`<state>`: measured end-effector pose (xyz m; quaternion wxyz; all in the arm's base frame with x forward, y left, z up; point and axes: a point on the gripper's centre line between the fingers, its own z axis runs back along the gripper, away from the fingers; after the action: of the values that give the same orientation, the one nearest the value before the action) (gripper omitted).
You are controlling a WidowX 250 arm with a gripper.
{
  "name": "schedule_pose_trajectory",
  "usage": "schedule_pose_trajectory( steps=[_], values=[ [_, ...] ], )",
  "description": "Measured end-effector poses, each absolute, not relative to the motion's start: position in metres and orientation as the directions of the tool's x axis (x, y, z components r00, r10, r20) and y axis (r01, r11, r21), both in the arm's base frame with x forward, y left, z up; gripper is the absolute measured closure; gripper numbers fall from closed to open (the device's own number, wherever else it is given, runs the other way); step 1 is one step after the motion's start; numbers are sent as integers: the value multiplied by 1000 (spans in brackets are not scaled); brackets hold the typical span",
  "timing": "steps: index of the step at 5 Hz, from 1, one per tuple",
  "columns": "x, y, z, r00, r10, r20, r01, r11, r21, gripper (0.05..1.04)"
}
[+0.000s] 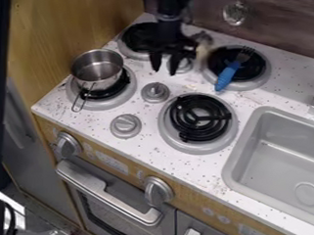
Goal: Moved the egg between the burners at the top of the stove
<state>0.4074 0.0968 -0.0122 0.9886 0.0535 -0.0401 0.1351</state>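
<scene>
The oven handle point(111, 192) runs across the front, below the front edge of the stove top point(151, 151). A saucepan point(97, 70) sits on the burner nearest the left edge, and a blue-handled fork point(233, 71) lies on the rear right burner point(216, 63). Over the rear part hangs the gripper point(165, 70), its fingers a little apart, with nothing visible between them. What looks like the egg point(203, 50), a pale, yellowish patch, lies between the two rear burners, near the back edge; it is just to the right of the fingers, apart from their tips. Its long axis cannot be told. The placing seems nearly or fully done; lifting straight up should avoid nudging it, since a sideways sweep rightward could roll it.
</scene>
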Motion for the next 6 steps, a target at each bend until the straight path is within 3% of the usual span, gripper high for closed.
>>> schedule_pose_trajectory(
  steps=[1,2,3,4,5,6],
  values=[
    [413,114,-22,947,314,58,-318,945,72,946],
    [412,130,-32,949,313,41,-315,946,73,1030],
    [409,130,-37,953,300,36,-302,951,62,1017],
    [400,117,-49,970,244,17,-244,968,63,882],
    [397,95,-31,982,182,51,-186,980,71,637],
    [390,66,-15,991,113,71,-119,989,89,327]
  ],
)
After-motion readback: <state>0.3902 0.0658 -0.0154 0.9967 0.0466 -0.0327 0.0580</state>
